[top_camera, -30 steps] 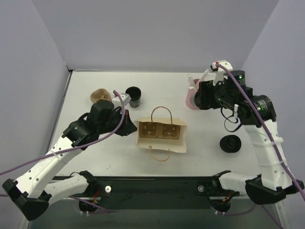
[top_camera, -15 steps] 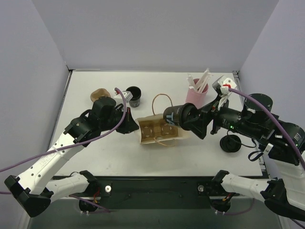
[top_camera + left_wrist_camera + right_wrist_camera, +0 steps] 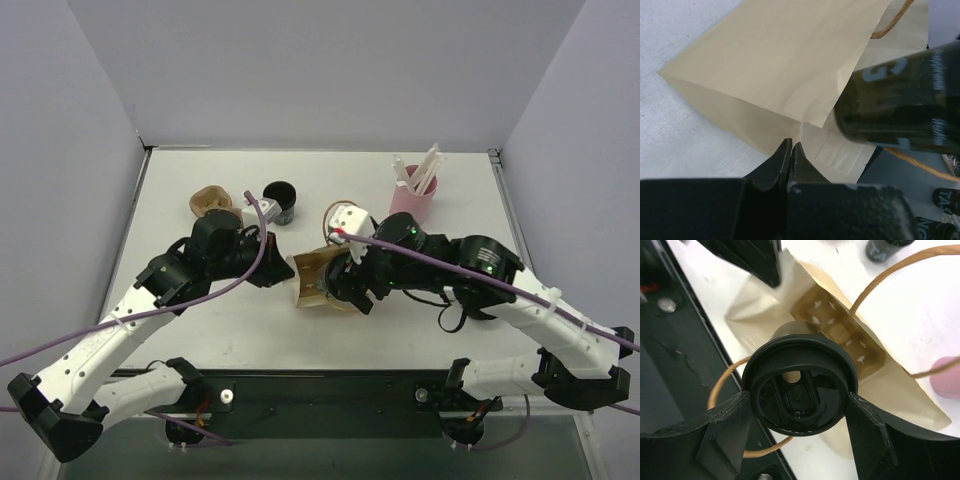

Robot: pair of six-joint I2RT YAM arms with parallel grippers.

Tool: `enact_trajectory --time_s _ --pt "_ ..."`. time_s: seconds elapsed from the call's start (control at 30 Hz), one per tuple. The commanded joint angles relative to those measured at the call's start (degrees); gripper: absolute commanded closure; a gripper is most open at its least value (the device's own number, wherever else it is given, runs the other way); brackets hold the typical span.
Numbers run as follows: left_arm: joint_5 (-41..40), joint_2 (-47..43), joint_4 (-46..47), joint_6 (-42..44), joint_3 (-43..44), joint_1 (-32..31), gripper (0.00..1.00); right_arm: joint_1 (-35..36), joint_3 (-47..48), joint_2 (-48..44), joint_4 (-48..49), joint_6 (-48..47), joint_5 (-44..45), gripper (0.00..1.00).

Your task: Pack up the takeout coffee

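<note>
Loading is the step in hand. The right gripper [image 3: 799, 412] is clamped on a lidded coffee cup [image 3: 799, 390], 1 finger on each side. The lid faces back toward the wrist and the base points at the paper bag [image 3: 855, 347] just past the fingertips. The left gripper [image 3: 791, 150] is pinched tight on the bag's edge, with the cup just to the right of those fingers and close against the paper. I can't tell how far in the cup is, but it looks to be only at the mouth. Next it needs easing straight in along its own axis, while the left pinch holds so the paper doesn't fold across. A dark cup [image 3: 280, 203] waits beyond the left gripper.
</note>
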Motion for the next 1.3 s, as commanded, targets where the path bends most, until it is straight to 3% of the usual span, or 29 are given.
enact_trajectory --time_s 0.0,0.37,0.67,0.97,1.27 --pt "1.90 -2.62 4.49 5.08 -3.50 0.79 1.00 2.25 -3.30 3.01 -1.02 -10.16 11.54 0.65" --pt "6.20 -0.09 7.67 9.57 -2.98 3.07 1.00 3.05 -19.53 3.37 13.65 -22.82 22.63 0.67" --pt "11.21 -0.16 14.34 -0.62 -6.48 3.07 1.00 2.70 -36.51 -2.17 30.88 -26.69 28.25 0.67" --pt "12.79 1.33 13.02 -1.68 -6.40 3.08 1.00 -1.43 -41.62 -1.91 35.64 -31.61 24.93 0.67" --pt "12.97 -0.52 15.13 -4.05 -9.92 3.07 1.00 -7.84 -44.35 -3.49 34.93 -37.06 14.47 0.66"
